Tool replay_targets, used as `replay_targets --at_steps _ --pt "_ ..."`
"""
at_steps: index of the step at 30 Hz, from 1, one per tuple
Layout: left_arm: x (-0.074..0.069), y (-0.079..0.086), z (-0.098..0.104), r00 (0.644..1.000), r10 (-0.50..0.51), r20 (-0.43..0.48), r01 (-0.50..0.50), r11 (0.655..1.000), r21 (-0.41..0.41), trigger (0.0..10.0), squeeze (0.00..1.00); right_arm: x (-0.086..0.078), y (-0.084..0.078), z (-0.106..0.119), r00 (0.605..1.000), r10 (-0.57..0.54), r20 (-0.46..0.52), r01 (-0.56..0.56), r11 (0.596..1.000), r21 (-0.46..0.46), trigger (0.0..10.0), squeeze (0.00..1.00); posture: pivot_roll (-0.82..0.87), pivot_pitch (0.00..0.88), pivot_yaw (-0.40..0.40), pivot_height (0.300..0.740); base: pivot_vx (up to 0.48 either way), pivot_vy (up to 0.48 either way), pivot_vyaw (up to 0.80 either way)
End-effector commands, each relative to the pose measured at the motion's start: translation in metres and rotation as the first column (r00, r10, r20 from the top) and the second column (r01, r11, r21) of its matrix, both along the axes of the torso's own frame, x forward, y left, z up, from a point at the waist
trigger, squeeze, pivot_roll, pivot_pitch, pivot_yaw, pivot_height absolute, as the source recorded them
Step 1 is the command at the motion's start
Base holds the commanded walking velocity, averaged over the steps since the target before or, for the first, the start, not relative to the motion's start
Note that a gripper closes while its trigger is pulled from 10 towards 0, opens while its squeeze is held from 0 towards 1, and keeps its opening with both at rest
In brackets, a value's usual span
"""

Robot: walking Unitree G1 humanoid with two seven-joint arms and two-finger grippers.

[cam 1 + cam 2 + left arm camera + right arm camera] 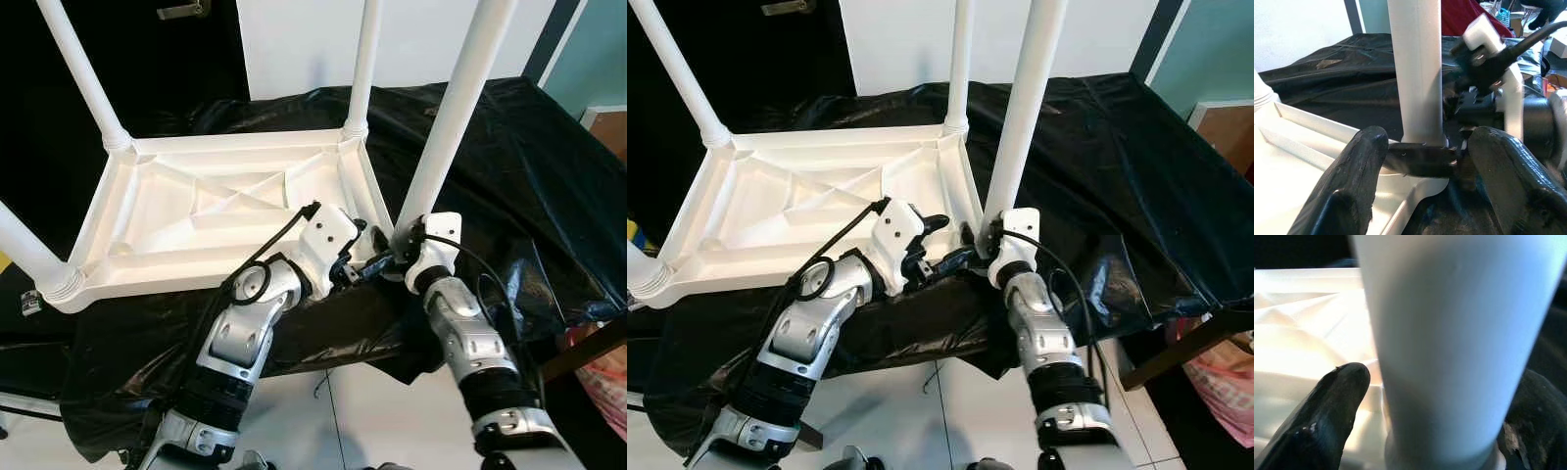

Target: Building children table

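A white plastic children's table lies upside down on a black-covered surface, with its legs pointing up. My right gripper is at the near right corner, open around the base of the near right leg. In the right wrist view that leg sits between the two black fingers. My left gripper is open just left of the same corner. In the left wrist view its fingers spread on either side of the leg's foot, apart from it.
The other legs stand at the far left, far right and near left. The black sheet hangs over the front edge above a white tiled floor. A wooden edge juts out at the right.
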State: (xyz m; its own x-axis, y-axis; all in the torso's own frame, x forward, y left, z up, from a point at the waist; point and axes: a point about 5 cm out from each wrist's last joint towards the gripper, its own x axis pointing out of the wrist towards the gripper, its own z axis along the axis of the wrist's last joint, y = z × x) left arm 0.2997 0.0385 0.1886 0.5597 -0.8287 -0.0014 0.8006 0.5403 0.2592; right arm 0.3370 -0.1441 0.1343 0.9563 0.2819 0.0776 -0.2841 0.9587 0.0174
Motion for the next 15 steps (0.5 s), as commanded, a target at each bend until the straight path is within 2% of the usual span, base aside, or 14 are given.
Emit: replay_targets --at_steps 1,4,14,15 --pt "0.003 0.0 -0.001 0.999 0.048 0.006 -0.048 0.999 0.006 10.0 0.0 -0.002 -0.002 -0.002 0.996 0.085 0.006 -0.085 0.996 -0.026 10.0 0.0 -0.04 0.064 0.005 0.74 0.0 0.0 0.0" --pt "0.003 0.0 -0.001 0.999 0.045 0.007 -0.045 0.999 0.006 10.0 0.0 0.0 -0.005 0.004 0.982 0.19 0.018 -0.188 0.979 -0.083 10.0 0.0 -0.04 0.063 0.007 0.74 0.0 0.0 0.0" --pt "0.004 0.0 0.001 0.999 0.042 0.012 -0.042 0.999 0.007 10.0 0.0 0.011 -0.008 0.012 0.955 0.297 0.008 -0.291 0.941 -0.173 10.0 0.0 -0.04 0.058 0.009 0.74 0.0 0.0 0.0" --pt "0.004 0.0 0.001 0.999 0.042 0.013 -0.042 0.999 0.007 10.0 0.0 0.013 -0.009 0.011 0.952 0.307 -0.002 -0.302 0.936 -0.18 0.8 0.0 -0.03 0.057 0.006 0.74 0.0 0.0 0.0"
